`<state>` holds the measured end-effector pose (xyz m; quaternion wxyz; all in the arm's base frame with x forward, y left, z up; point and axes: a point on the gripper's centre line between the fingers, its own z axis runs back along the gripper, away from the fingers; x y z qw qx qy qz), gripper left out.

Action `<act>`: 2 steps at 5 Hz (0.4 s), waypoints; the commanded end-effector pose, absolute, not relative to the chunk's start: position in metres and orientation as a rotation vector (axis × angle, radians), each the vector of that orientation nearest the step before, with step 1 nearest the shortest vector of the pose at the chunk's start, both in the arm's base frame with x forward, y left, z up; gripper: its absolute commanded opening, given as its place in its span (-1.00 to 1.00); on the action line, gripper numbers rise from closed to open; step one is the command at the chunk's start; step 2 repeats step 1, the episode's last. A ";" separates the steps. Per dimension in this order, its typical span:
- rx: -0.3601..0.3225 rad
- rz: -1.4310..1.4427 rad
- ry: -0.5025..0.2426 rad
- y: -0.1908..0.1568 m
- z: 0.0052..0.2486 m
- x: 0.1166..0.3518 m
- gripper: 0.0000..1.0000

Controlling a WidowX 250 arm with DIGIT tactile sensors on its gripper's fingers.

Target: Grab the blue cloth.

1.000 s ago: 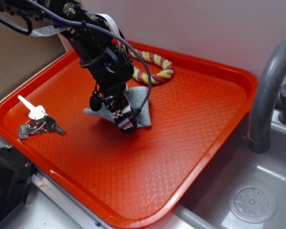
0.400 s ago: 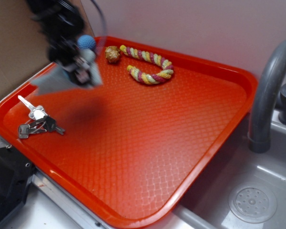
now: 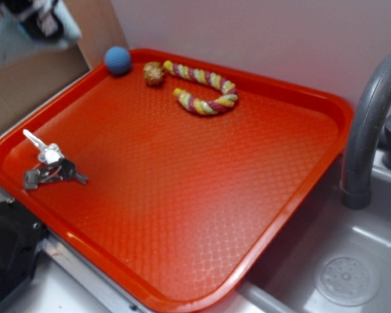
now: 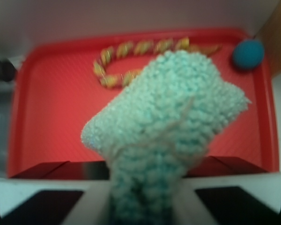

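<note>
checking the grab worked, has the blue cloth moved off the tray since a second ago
Yes. The blue cloth, shut in the gripper, has gone up and left, from the middle of the red tray to beyond its far-left corner.

You are working at a kitchen sink station: grey faucet (image 3: 368,124), steel basin with drain (image 3: 347,280), red tray (image 3: 300,195).

Pale, plain wall (image 3: 267,39) across the top of the exterior view. Brown cardboard panel (image 3: 52,78) at upper left. Grey sink basin (image 3: 352,261) with round drain (image 3: 347,280) at lower right; curved grey faucet (image 3: 368,124) at right edge.
</note>
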<state>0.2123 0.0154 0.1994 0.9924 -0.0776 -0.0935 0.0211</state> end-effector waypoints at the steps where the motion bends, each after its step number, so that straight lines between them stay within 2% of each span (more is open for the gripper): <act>1: -0.038 0.032 -0.198 -0.015 0.177 0.238 -1.00; 2: -0.038 0.032 -0.198 -0.015 0.177 0.238 -1.00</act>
